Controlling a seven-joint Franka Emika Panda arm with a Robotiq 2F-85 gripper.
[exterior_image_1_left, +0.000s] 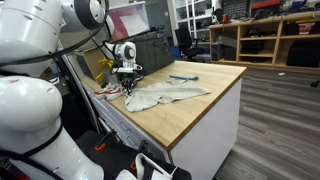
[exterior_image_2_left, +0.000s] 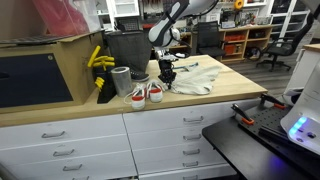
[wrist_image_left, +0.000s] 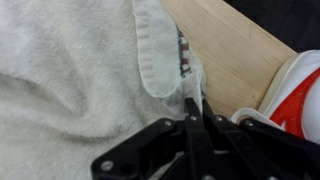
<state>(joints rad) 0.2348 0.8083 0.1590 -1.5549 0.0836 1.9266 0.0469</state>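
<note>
Gripper (wrist_image_left: 196, 108) pinched on hem of nubby white towel (wrist_image_left: 70, 90), crumpled on smooth wooden counter (wrist_image_left: 228, 48), red-and-white shoe (wrist_image_left: 297, 92) beside

We note white rounded arm (exterior_image_1_left: 38, 55) segments, black joint bands, black cables; black gripper (wrist_image_left: 196, 108), matte jaws, small round screws (wrist_image_left: 105, 165).

We log an off-white towel (wrist_image_left: 80, 90), plain and fuzzy. Black fingers (wrist_image_left: 190, 135) on the towel. Light wood-grain desk (wrist_image_left: 235, 50) under it. Red-and-white shoes (wrist_image_left: 295, 95) beside the towel.
</note>
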